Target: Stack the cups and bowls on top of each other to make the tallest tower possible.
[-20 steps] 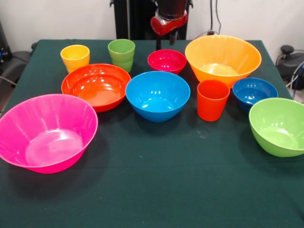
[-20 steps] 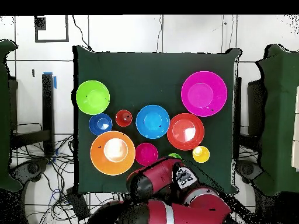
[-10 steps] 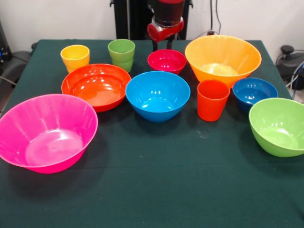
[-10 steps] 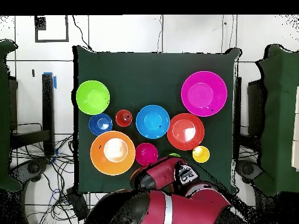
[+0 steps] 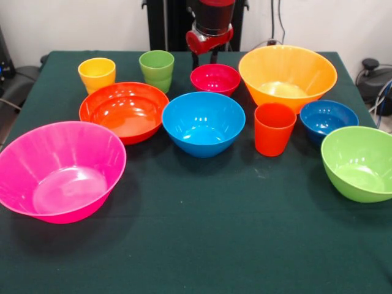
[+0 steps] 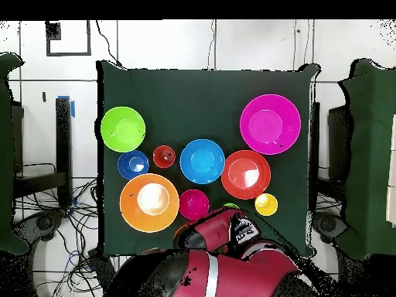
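Observation:
All cups and bowls stand apart on the green cloth, none stacked. The large pink bowl is at the near left. Behind it are the red-orange bowl, blue bowl, magenta bowl, yellow-orange bowl, dark blue bowl and lime bowl. The yellow cup, green cup and orange-red cup stand upright. My gripper hangs open and empty just behind the magenta bowl. In the overhead view the arm hides the gripper and most of the green cup.
The table is covered in dark green cloth. Cables lie on the floor beside it, and dark chairs stand at both sides.
The arm has swung a little to the left in the front view, toward the green cup. No cup or bowl has moved.

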Action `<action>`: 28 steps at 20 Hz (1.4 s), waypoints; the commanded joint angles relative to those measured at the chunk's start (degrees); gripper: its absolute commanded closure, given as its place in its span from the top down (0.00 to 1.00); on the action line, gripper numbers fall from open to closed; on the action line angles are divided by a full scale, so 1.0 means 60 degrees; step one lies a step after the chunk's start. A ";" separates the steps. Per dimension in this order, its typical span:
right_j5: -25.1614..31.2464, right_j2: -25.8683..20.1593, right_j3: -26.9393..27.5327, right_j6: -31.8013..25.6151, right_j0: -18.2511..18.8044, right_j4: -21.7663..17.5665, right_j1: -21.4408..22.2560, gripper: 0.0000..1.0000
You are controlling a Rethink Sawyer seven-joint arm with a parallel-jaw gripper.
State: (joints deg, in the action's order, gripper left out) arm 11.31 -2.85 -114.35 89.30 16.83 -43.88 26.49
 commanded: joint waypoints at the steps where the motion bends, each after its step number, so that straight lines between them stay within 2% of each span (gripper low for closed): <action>1: -0.0141 -0.0485 0.0917 0.0605 -0.0073 -0.0212 0.0038 1.00; 11: 0.0591 -0.0967 0.0748 0.0245 0.0102 0.0138 0.0503 1.00; 22: 0.2581 -0.1905 0.0622 -0.0532 0.0264 0.1015 0.1530 1.00; 28: 0.2940 -0.1916 0.0688 -0.0455 0.0141 0.0944 0.1710 1.00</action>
State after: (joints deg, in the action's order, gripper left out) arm 23.76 -8.12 -114.39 89.30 17.64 -40.00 36.04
